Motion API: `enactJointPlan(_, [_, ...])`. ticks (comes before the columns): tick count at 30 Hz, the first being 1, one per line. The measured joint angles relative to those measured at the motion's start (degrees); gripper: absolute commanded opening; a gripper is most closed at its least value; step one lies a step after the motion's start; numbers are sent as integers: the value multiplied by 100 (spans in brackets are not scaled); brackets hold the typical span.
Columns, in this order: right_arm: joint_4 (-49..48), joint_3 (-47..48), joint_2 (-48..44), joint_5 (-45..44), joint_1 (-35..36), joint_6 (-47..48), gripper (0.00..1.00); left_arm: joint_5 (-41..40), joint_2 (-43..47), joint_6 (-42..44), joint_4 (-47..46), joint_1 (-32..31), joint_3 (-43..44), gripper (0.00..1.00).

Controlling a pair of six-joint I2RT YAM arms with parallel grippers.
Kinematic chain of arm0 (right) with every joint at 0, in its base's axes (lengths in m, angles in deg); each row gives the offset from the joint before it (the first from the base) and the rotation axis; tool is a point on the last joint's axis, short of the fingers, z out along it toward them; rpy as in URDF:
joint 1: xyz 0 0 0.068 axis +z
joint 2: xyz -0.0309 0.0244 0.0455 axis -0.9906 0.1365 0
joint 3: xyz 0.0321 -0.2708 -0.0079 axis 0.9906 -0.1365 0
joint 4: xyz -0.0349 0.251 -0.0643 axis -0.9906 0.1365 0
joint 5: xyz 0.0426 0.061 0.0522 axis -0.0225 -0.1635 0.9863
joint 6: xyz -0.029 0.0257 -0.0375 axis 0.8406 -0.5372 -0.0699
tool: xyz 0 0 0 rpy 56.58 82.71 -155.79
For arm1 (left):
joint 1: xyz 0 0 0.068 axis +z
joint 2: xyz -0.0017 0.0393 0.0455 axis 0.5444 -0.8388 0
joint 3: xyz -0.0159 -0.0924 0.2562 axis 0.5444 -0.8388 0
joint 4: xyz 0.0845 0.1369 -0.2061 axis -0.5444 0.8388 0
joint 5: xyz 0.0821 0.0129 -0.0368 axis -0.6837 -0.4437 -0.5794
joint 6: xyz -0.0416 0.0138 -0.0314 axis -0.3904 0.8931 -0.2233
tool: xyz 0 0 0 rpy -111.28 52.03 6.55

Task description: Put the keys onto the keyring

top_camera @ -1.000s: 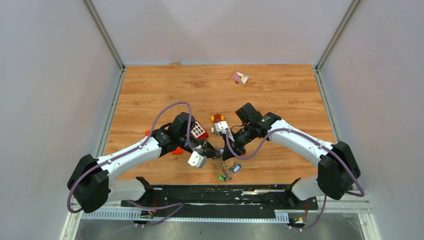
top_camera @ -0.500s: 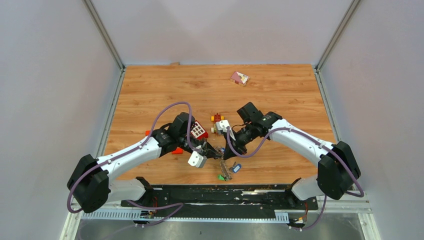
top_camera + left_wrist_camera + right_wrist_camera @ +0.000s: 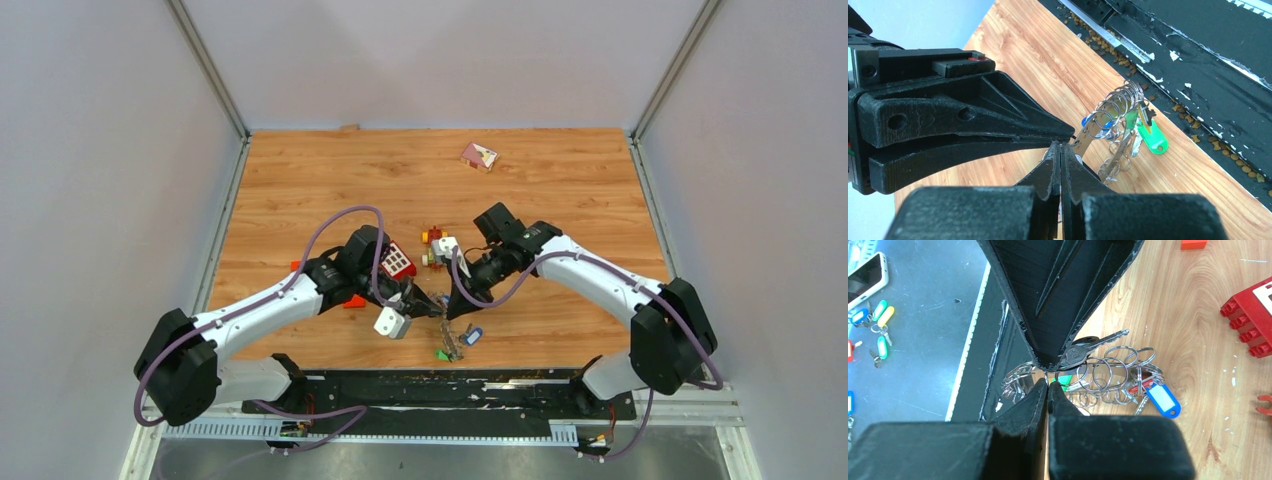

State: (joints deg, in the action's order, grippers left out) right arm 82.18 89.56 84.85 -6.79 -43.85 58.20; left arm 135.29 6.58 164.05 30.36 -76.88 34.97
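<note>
My left tool is clamped on a key. My right tool is pinched shut beside the keyring, at the counter's near edge.

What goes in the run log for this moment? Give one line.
left gripper: shut on key | right gripper: shut at keyring, hold unclear | keyring: below both tips, near table front edge

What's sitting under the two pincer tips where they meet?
The keyring of linked silver rings, a dark-headed key, a blue tag and a green tag. What the left pincer and right pincer pinch is covered.
</note>
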Motion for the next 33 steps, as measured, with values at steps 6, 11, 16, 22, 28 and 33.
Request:
enactJointPlan(6, [114, 59, 133, 177, -92, -101, 0, -24, -2, 247, 125, -37, 35, 0])
enactJointPlan(11, [153, 96, 201, 251, -164, -162, 0, -28, -2, 411, 199, -129, 79, 0])
enactJointPlan(16, [50, 249, 289, 306, -304, -192, 0, -28, -57, 431, 557, -273, 76, 0])
enactJointPlan(22, [61, 269, 304, 334, -378, -131, 0, -83, -76, 417, 704, -299, 76, 0])
enactJointPlan(28, [363, 260, 289, 271, -378, 435, 0, -175, 28, 44, 614, -190, 76, 0])
enactJointPlan(33, [262, -11, -181, -46, -332, 774, 0, -407, 295, -1224, 308, -94, 181, 0])
